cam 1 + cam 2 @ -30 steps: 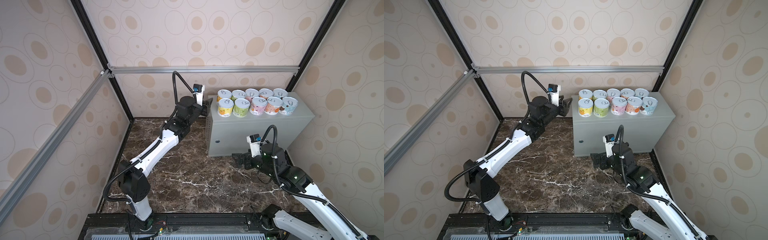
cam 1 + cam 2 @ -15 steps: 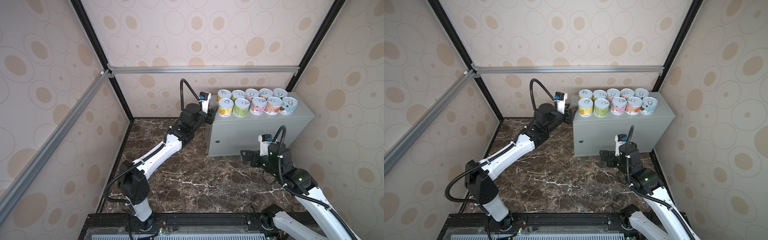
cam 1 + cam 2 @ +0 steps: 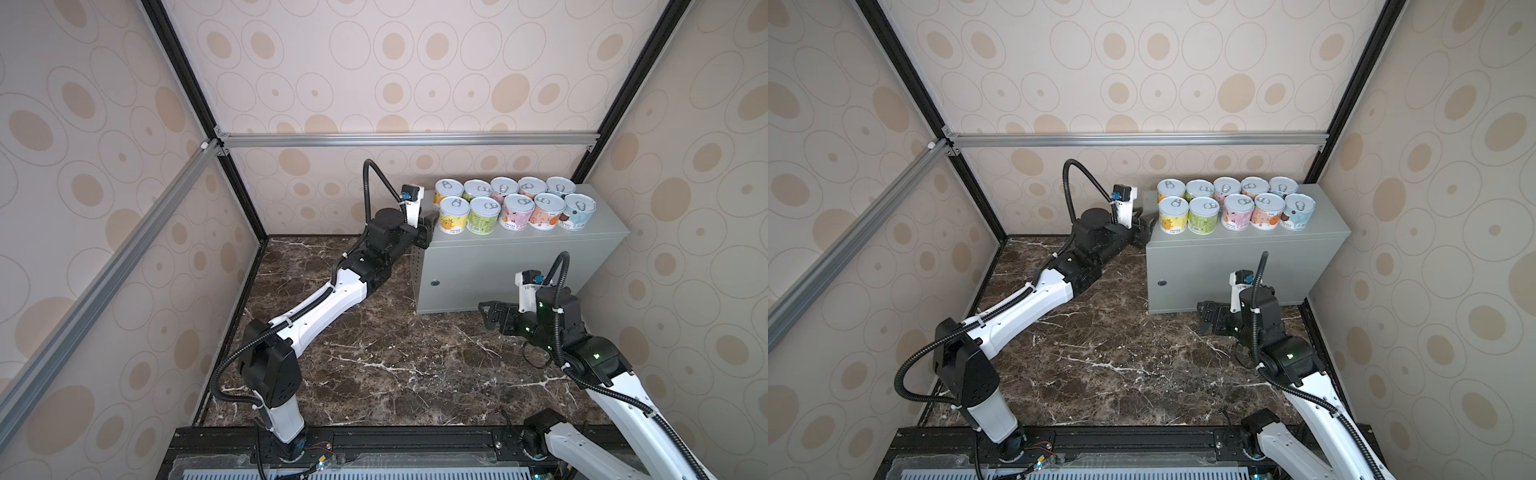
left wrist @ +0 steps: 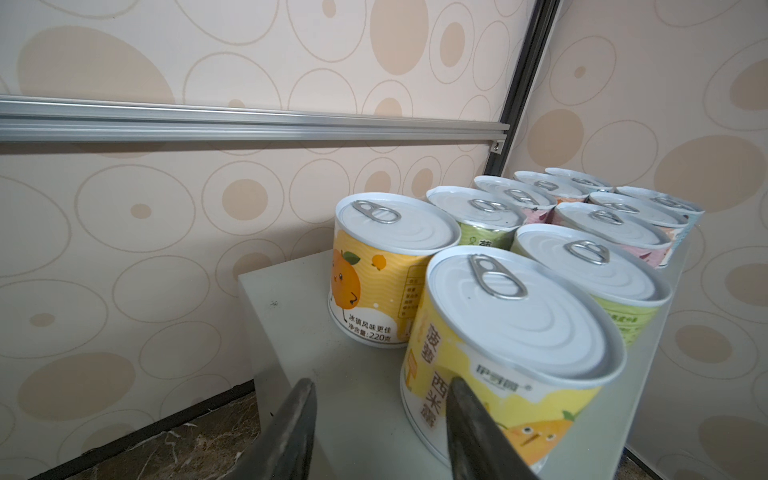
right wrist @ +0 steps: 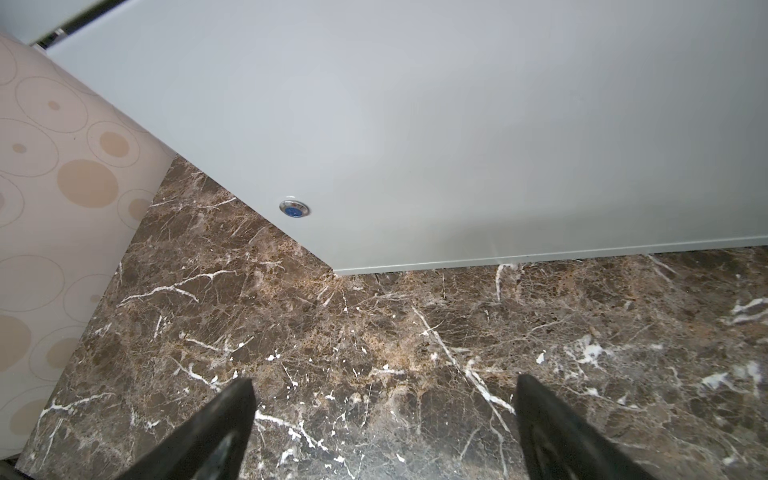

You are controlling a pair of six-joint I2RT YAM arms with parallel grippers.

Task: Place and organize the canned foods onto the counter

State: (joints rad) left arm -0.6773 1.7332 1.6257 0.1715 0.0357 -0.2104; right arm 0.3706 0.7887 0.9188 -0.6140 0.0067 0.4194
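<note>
Canned foods (image 3: 516,212), ten short round tins with silvery pull-tab lids and pastel paper labels, all stand upright on the flat top of the light-grey metal box desk (image 3: 498,270). They are in two rows of five, at the far right of the scene. No tin lies on the dark brown marble floor (image 5: 374,332), so I judge that the placing is done and only the tidying remains.

Your left pincer (image 4: 380,384) is at the left end of the desk, about half open and holding nothing. One finger is just beside the yellow-labelled tin (image 4: 498,328) at the near left corner; I cannot tell if it touches. If you want to straighten this tin, push low on its wall, slowly, toward the right. This way it does not tip or knock the green-labelled tin (image 4: 590,270) next to it.

Your right pincer (image 5: 384,380) is wide open and empty, well above the floor near the desk front. It is best out of the way there.
</note>
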